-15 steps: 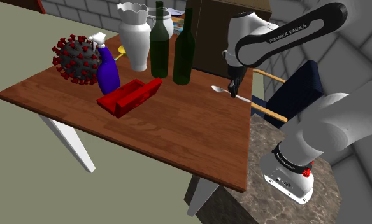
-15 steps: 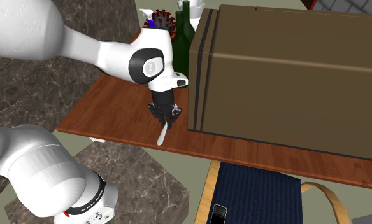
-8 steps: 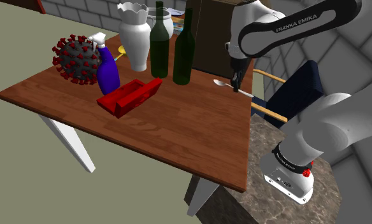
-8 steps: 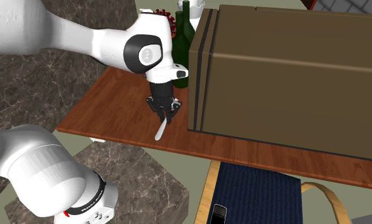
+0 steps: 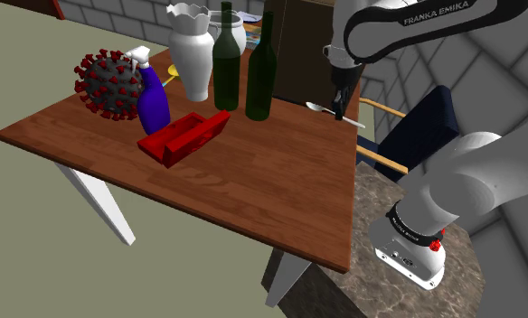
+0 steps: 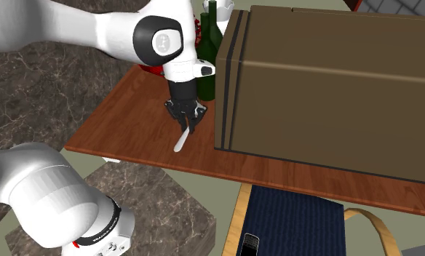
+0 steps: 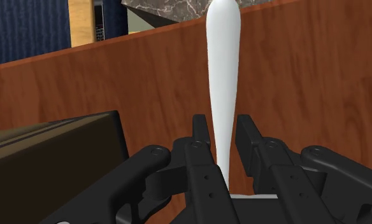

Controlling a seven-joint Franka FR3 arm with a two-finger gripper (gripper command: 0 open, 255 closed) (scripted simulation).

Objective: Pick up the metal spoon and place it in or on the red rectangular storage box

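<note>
Red-spiked dark grey virus-shaped ball [image 5: 108,86] sits at the shoulder view's far left on the brown wooden table [image 5: 217,194], just beside a blue spray bottle [image 5: 154,107]. Next right, the red rectangular storage box [image 5: 183,137] lies low on the table top, open side up. Behind it is a white scalloped vase [image 5: 192,56]. Then a dark green bottle [image 5: 227,72] and a second dark green bottle [image 5: 261,79] stand upright and close together; the second one is between the red box and the gripper. A large brown box [image 6: 327,87] stands on the table behind the bottles, close beside the gripper in the second exterior view. The black two-finger gripper [image 5: 340,112] points down over the table's right corner, well apart from the red box. Its fingers [image 7: 200,137] are clamped on the handle of the pale silvery metal spoon [image 5: 318,107], which sticks out past them. Farther right, a dark blue chair with a light wooden frame [image 5: 420,126] stands off the table edge.
</note>
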